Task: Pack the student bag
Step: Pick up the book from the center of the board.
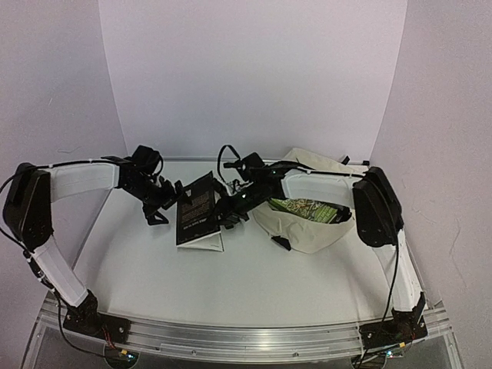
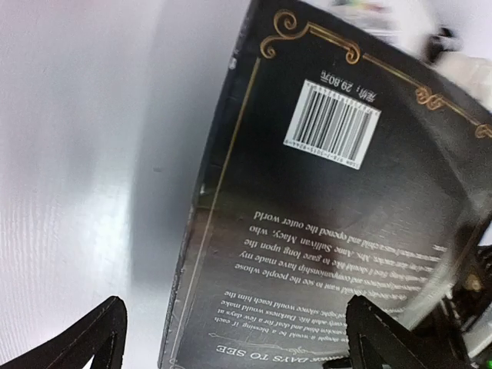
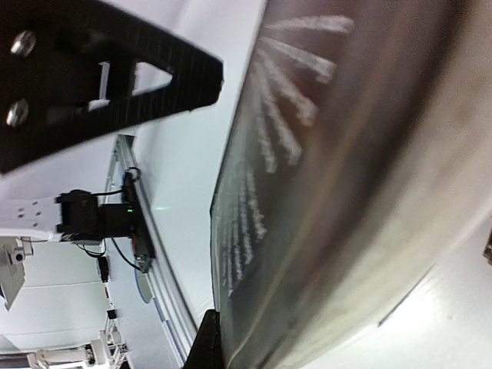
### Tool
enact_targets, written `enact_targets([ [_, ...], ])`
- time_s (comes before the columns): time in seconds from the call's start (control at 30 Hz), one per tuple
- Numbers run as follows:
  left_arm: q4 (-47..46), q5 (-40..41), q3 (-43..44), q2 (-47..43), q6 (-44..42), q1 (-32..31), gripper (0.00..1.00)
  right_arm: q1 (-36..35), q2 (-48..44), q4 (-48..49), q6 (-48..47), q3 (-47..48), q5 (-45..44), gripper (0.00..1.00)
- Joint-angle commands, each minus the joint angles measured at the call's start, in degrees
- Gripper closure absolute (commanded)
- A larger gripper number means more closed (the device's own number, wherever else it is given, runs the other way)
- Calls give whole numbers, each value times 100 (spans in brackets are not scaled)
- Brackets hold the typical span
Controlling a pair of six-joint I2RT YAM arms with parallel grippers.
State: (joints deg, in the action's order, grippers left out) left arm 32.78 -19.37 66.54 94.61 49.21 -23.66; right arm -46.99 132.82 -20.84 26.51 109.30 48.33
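Note:
The cream student bag (image 1: 301, 231) lies open at the right of the table, with a green-patterned book (image 1: 302, 207) in its mouth. A black book (image 1: 196, 211) lies left of the bag between my two grippers, its near edge showing white pages. My left gripper (image 1: 164, 201) is open at the book's left side. In the left wrist view (image 2: 234, 327) the book's back cover with its barcode (image 2: 330, 231) lies partly between the fingers. My right gripper (image 1: 231, 206) is at the book's right edge. In the right wrist view (image 3: 215, 204) it is nearly closed, its lower finger (image 3: 206, 342) touching the tilted book (image 3: 346, 192).
White walls close the table in at the back and both sides. The aluminium rail (image 1: 246, 334) with both arm bases runs along the near edge. The bag's black strap buckle (image 1: 281, 244) pokes out at its near left.

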Motion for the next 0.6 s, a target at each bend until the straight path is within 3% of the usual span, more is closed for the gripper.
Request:
enact_targets([
  [0.0,-686,-973,82,-1087,-186,380,0,136,-1336,520,-603,-39,130,100],
  [0.3,-1723,-2269,552,-1204,-24,313,1,249,-2316,495,-767,-206,727,100],
  [0.57,-3045,-2876,626,-1221,552,159,21,264,-2467,427,-764,-305,923,100],
])
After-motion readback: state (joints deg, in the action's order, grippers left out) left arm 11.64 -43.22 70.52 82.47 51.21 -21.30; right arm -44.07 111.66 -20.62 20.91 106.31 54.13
